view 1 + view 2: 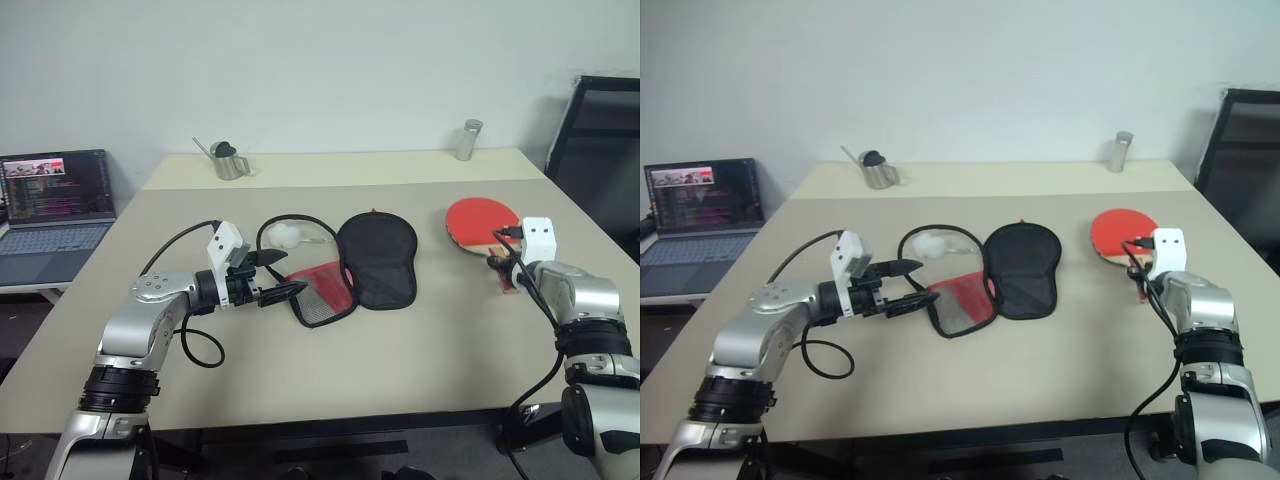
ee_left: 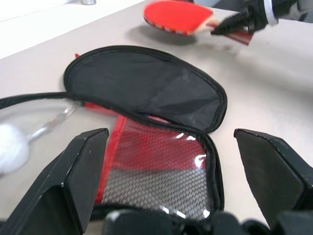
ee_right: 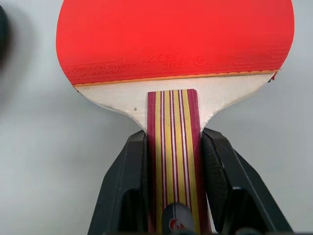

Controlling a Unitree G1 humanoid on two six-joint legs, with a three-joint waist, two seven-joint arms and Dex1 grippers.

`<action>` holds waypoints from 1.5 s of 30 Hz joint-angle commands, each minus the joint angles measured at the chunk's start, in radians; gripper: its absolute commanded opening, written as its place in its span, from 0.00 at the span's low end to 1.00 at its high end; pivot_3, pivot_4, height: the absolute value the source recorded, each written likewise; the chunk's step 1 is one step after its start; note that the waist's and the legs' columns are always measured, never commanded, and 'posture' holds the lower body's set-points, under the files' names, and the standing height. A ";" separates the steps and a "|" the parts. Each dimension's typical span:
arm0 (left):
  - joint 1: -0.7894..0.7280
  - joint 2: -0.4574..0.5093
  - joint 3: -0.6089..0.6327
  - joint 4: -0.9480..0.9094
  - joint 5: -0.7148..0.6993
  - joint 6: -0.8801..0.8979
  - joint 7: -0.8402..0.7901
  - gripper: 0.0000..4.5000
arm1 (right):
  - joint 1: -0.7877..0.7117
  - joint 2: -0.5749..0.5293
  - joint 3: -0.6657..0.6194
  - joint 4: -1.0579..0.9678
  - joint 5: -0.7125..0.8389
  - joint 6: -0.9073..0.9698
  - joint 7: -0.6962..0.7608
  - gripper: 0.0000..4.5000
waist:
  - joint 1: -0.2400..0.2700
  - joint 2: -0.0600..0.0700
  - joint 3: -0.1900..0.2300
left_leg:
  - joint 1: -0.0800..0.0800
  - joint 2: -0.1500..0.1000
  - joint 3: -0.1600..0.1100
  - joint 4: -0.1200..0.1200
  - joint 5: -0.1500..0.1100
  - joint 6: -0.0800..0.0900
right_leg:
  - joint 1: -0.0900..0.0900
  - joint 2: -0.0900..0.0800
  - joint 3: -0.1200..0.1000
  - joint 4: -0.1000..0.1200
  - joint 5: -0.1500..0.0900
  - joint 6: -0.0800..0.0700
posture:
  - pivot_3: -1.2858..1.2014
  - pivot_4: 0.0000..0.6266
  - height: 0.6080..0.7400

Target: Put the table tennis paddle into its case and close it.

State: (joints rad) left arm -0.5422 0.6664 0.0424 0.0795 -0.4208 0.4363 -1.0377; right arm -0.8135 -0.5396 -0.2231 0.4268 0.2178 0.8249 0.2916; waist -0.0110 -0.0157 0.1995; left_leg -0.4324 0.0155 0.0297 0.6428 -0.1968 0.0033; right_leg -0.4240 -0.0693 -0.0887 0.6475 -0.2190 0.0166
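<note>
Paddle [image 3: 176,39]: red rubber face, pale wood neck, handle striped maroon and yellow. Case [image 1: 355,265]: black flap, red panel under black mesh. Table [image 1: 400,340]: beige. Gripper fingers [image 3: 124,191]: black. Ball [image 1: 287,236]: white.

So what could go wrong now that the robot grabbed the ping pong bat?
The right tool pinches only the narrow handle of the table tennis paddle, so the wide red head might tilt or slip on the way over. The case lies unzipped with its flaps spread flat, and the left tool hangs open beside it, not holding it, so the case could slide when the paddle pushes in.
</note>
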 commanded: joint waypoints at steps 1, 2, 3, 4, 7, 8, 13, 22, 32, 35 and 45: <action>-0.012 0.014 0.024 -0.035 -0.009 -0.003 0.000 1.00 | -0.054 0.060 -0.033 -0.235 0.079 0.115 -0.033 0.25 | -0.002 0.000 0.000 | 0.000 0.001 0.000 0.000 0.000 0.000 | 0.000 0.001 0.000 0.000 0.000 0.000 | 0.52 0.24 1.00; -0.014 0.013 0.022 -0.034 -0.009 -0.003 0.001 1.00 | -0.052 0.090 -0.033 -0.287 0.093 0.153 -0.049 0.25 | -0.003 0.000 0.000 | 0.000 0.002 0.000 0.000 0.000 0.000 | 0.000 0.002 0.000 0.000 0.000 0.000 | 0.52 0.24 1.00; -0.017 0.011 0.020 -0.033 -0.008 -0.004 0.001 1.00 | -0.050 0.134 -0.033 -0.342 0.112 0.193 -0.070 0.25 | -0.003 0.000 0.000 | 0.001 0.003 0.000 0.000 0.000 0.000 | 0.000 0.003 0.000 0.001 0.000 0.000 | 0.52 0.24 1.00; -0.019 0.009 0.018 -0.032 -0.007 -0.004 0.002 1.00 | -0.049 0.180 -0.039 -0.382 0.128 0.229 -0.093 0.25 | -0.003 0.000 0.000 | 0.001 0.004 0.000 0.001 0.000 0.000 | 0.000 0.004 0.000 0.001 0.000 -0.001 | 0.52 0.24 1.00; -0.023 0.007 0.014 -0.031 -0.005 -0.006 0.001 1.00 | -0.046 0.266 -0.038 -0.457 0.150 0.295 -0.135 0.25 | 0.003 0.000 0.000 | 0.000 0.007 0.000 0.001 0.000 0.000 | 0.000 0.007 0.000 0.000 0.001 -0.002 | 0.52 0.24 1.00; -0.024 0.006 0.014 -0.032 -0.006 -0.005 0.001 1.00 | -0.045 0.298 -0.028 -0.475 0.152 0.304 -0.148 0.25 | 0.005 0.000 0.000 | 0.000 0.008 0.000 0.001 0.000 -0.001 | 0.000 0.008 0.000 0.000 0.001 -0.002 | 0.52 0.24 1.00; -0.021 0.002 0.011 -0.044 -0.007 -0.001 0.005 1.00 | -0.021 0.444 0.057 -0.435 0.122 0.234 -0.195 0.25 | 0.009 0.000 0.000 | 0.000 0.008 0.001 0.001 -0.001 -0.001 | 0.000 0.008 0.000 -0.001 0.002 -0.003 | 0.52 0.24 1.00; 0.003 0.004 0.022 -0.072 -0.011 0.008 0.017 1.00 | -0.005 0.525 0.102 -0.249 0.050 0.061 -0.239 0.25 | 0.009 0.000 0.000 | 0.000 0.008 0.001 0.001 -0.001 -0.001 | -0.001 0.009 0.001 -0.001 0.002 -0.003 | 0.52 0.24 1.00; 0.011 0.003 0.020 -0.080 -0.013 0.011 0.028 1.00 | -0.013 0.530 0.109 -0.143 0.010 -0.019 -0.267 0.25 | 0.008 0.000 0.000 | 0.000 0.011 0.002 0.001 -0.001 -0.001 | -0.002 0.012 0.003 -0.001 0.002 -0.004 | 0.52 0.24 1.00; 0.010 0.002 0.019 -0.077 -0.012 0.009 0.028 1.00 | -0.013 0.525 0.121 -0.131 -0.005 -0.027 -0.267 0.25 | 0.008 0.000 0.000 | 0.000 0.011 0.002 0.001 -0.001 -0.001 | -0.002 0.012 0.003 -0.001 0.002 -0.004 | 0.52 0.24 1.00; 0.015 0.004 0.020 -0.078 -0.011 0.006 0.027 1.00 | -0.016 0.533 0.110 -0.120 -0.012 -0.023 -0.286 0.25 | 0.008 0.000 0.000 | 0.000 0.011 0.003 0.001 -0.001 -0.002 | -0.002 0.013 0.008 -0.001 0.002 -0.004 | 0.52 0.24 1.00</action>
State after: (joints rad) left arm -0.5246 0.6630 0.0421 0.0428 -0.4218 0.4508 -1.0132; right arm -0.7995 -0.0136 -0.0985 0.3343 0.2001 0.8315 0.0128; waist -0.0032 -0.0158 0.1994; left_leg -0.4322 0.0268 0.0329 0.6436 -0.1977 0.0017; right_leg -0.4262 -0.0564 -0.0803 0.6465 -0.2167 0.0126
